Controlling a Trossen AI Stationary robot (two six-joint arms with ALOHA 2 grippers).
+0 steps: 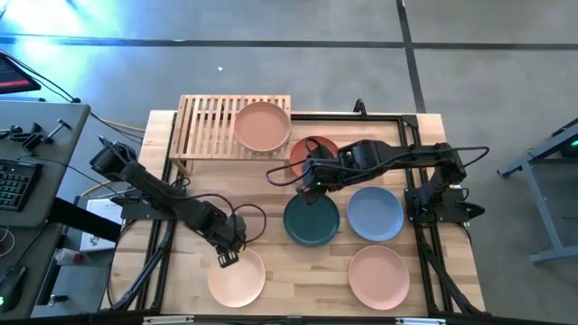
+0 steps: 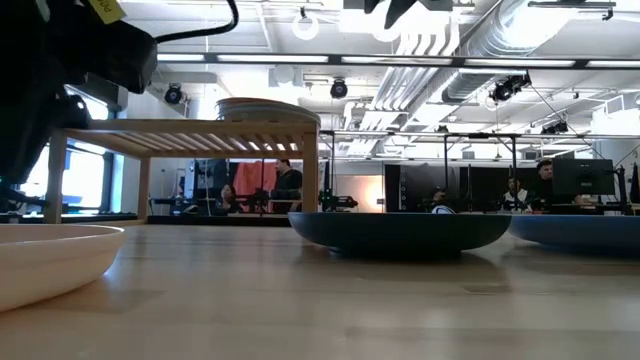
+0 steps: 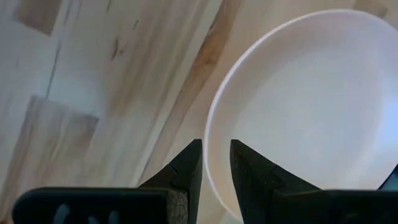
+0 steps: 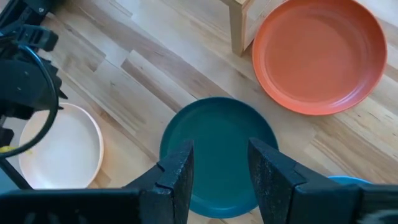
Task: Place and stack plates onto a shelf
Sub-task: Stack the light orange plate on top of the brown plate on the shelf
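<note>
High view: shelf (image 1: pixel 209 126) sits at the far left of the counter (image 1: pixel 271 289), long axis running left to right, slats running front to back. A peach plate (image 1: pixel 262 125) lies flat on its right end, rim up.

On the counter, all flat and rim up: terracotta plate (image 1: pixel 305 155) just right of the shelf, dark teal plate (image 1: pixel 312 219) in the middle, light blue plate (image 1: pixel 376 214) just beside the teal one, pink plate (image 1: pixel 379 276) near the front right, pale plate (image 1: pixel 237 276) at front left.

Left claw (image 1: pixel 226 258) is low at the far rim of the pale plate. Left wrist view: fingers (image 3: pixel 188 167) narrow, a slim gap between them, lined up with the rim of the pale plate (image 3: pixel 298 106); whether they touch it cannot be told.

Right claw (image 1: pixel 312 188) hangs over the teal plate's far edge. Right wrist view: fingers (image 4: pixel 177 174) spread apart, nothing held, teal plate (image 4: pixel 217 152) below.
</note>
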